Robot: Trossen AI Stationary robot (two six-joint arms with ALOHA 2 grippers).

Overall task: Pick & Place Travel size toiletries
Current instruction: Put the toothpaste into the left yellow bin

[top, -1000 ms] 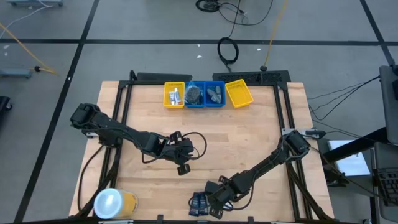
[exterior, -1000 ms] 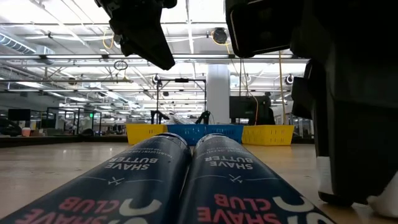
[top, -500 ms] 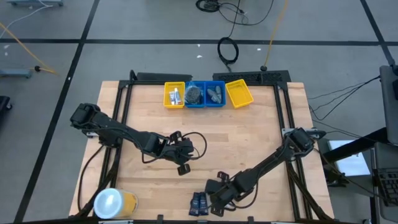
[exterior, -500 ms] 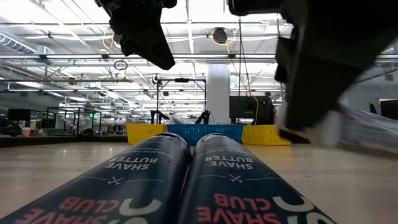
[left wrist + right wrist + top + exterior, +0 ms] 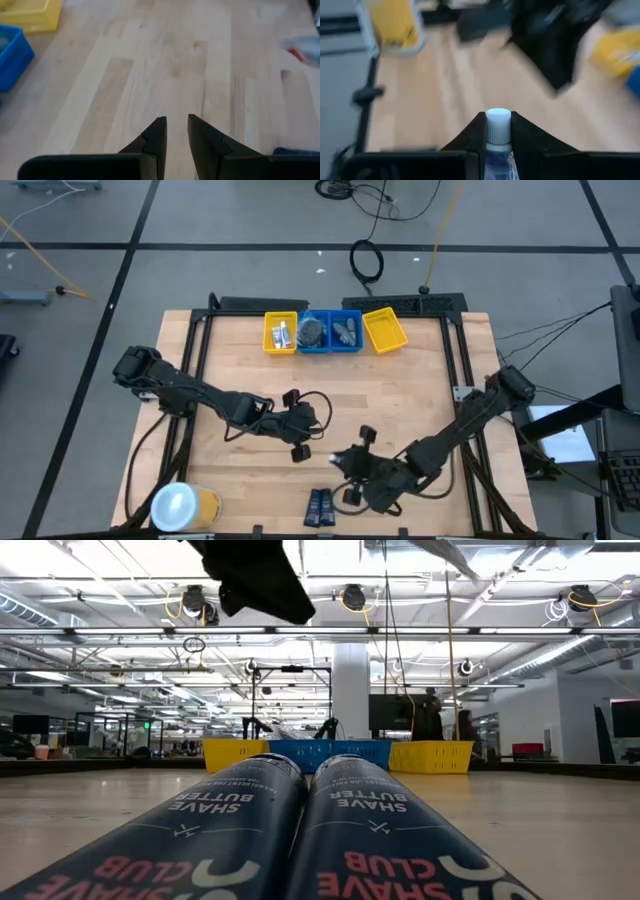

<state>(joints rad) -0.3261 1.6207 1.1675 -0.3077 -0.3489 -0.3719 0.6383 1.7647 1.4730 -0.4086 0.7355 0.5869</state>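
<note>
A small tube with a white cap [image 5: 498, 125] and a blue-and-white body sits between the fingers of my right gripper [image 5: 498, 117], which hangs above the table's near middle [image 5: 342, 462]. Two navy packets [image 5: 320, 506] lie side by side at the near edge and fill the low view [image 5: 300, 830]. My left gripper [image 5: 175, 120] hovers over bare wood left of the right one [image 5: 298, 450], its fingers a narrow gap apart with nothing between them. My right gripper pinches the tube between its two fingers at the cap end [image 5: 498, 131]. The tube lies along the fingers, with its cap pointing out past the tips. It is lifted clear of the table, and its rear part is hidden by the gripper body.
At the far edge stand a yellow tray [image 5: 280, 332], two blue trays [image 5: 313, 332] [image 5: 347, 332] holding small items, and another yellow tray [image 5: 385, 330]. A white-topped yellow round container [image 5: 183, 506] sits at the near left corner. Bare wood lies in the middle.
My right gripper has risen from the table beside the navy packets and gone toward the far edge, turning as it went. It has carried the white-capped tube up clear of the wood and has left the low view. My left gripper has tipped up slightly.
</note>
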